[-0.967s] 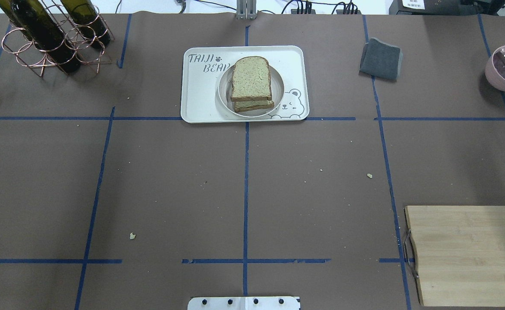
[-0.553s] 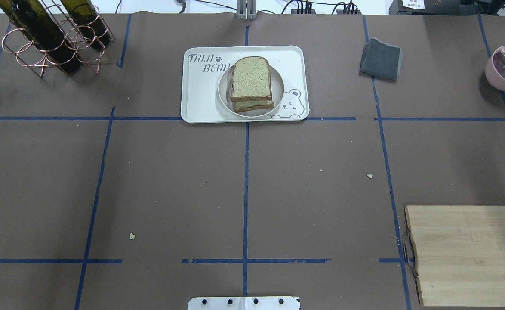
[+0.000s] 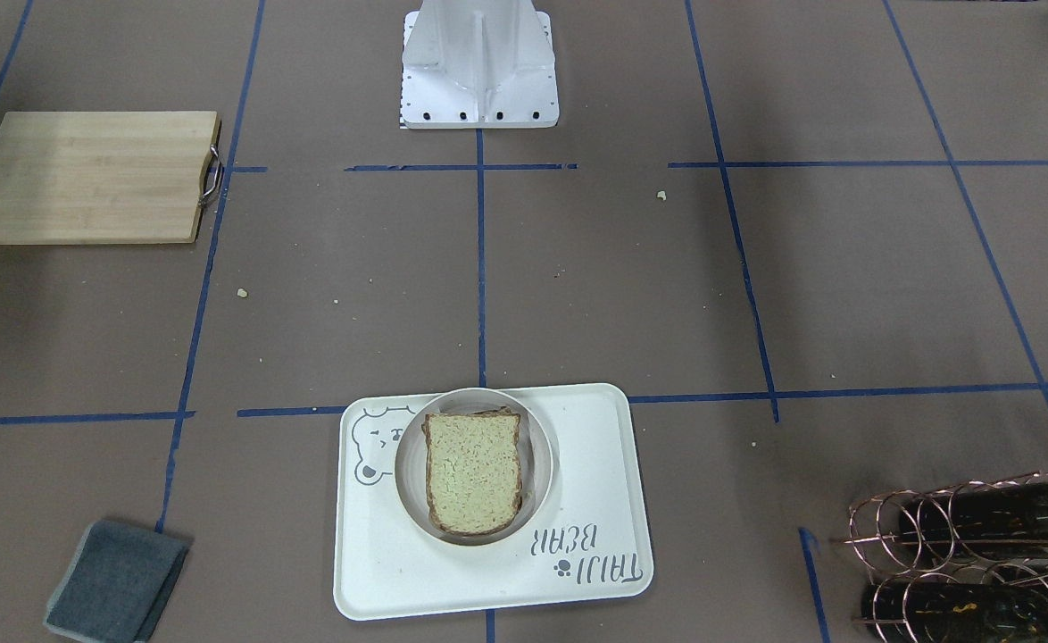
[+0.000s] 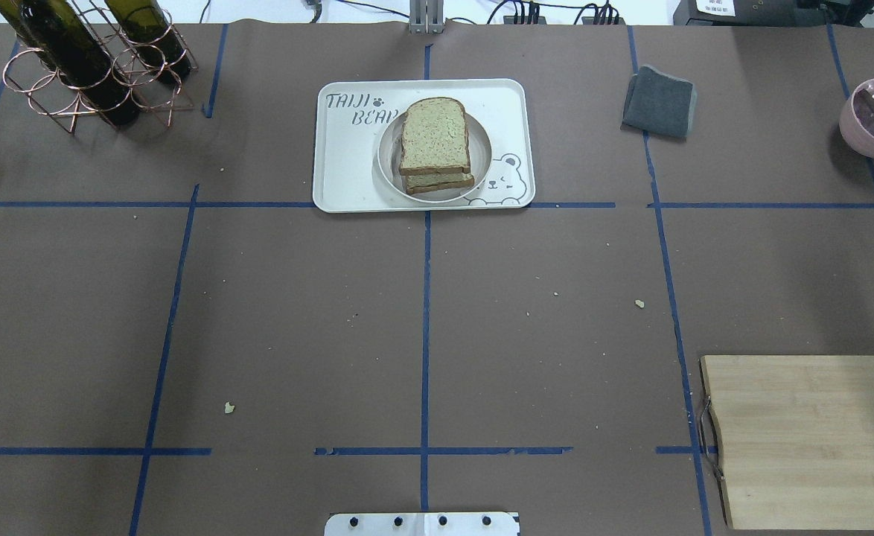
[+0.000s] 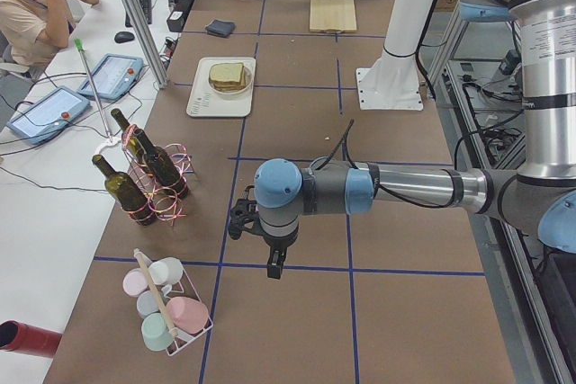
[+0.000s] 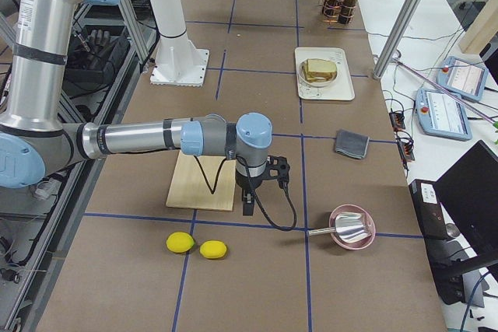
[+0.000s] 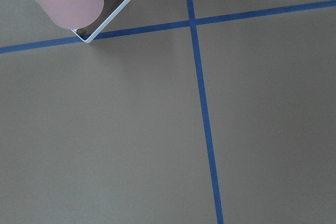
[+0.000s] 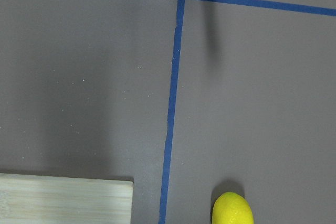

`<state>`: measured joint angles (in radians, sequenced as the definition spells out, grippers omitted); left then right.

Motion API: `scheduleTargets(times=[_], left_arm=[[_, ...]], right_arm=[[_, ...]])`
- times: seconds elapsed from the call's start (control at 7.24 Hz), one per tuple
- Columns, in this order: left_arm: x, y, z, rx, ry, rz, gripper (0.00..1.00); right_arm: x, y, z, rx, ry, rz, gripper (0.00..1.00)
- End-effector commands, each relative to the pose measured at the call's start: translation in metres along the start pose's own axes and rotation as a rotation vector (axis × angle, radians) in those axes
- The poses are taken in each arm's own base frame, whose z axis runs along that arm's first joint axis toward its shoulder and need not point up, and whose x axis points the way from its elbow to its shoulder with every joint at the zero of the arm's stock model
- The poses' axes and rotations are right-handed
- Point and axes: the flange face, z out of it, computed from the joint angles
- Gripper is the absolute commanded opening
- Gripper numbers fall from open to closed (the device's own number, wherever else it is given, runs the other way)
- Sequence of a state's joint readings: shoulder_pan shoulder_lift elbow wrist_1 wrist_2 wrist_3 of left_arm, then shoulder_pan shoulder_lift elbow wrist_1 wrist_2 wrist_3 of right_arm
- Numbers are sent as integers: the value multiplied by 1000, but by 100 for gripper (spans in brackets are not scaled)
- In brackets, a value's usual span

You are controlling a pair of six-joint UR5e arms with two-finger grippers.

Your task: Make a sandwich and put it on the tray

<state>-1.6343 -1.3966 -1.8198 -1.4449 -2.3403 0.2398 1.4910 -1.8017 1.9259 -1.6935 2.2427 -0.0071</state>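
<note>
The sandwich [image 4: 435, 138] is sitting stacked on a plate [image 4: 386, 160] inside the tray [image 4: 348, 167], upper centre of the overhead frame, so the task is looking finished. The left arm [image 5: 405, 188] and right arm [image 6: 140, 139] are hanging well apart from it, probably parked. I cannot tell whether their jaws are spread.

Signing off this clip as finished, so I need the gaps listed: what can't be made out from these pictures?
- Sandwich: the top slice covers the filling in the overhead and front views; no egg can be confirmed.
- Pink bowl: cut off by the overhead view's right edge.
- Tray: lettering partly hidden by the plate, overhead.
</note>
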Motion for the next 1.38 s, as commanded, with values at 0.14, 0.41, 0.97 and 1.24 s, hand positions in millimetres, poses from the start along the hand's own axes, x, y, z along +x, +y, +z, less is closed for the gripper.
scheduleTargets(times=[0.14, 0.41, 0.97, 1.24], left_arm=[[4, -3, 1, -3, -4, 13, 100], [5, -2, 0, -3, -2, 14, 100], [-2, 6, 9, -21, 2, -5, 100], [-2, 7, 9, -22, 2, -6, 100]], right_arm=[[1, 0, 1, -2, 0, 3, 100], [2, 1, 2, -5, 0, 6, 100], [3, 2, 4, -10, -2, 10, 100], [4, 2, 5, -11, -2, 11, 100]])
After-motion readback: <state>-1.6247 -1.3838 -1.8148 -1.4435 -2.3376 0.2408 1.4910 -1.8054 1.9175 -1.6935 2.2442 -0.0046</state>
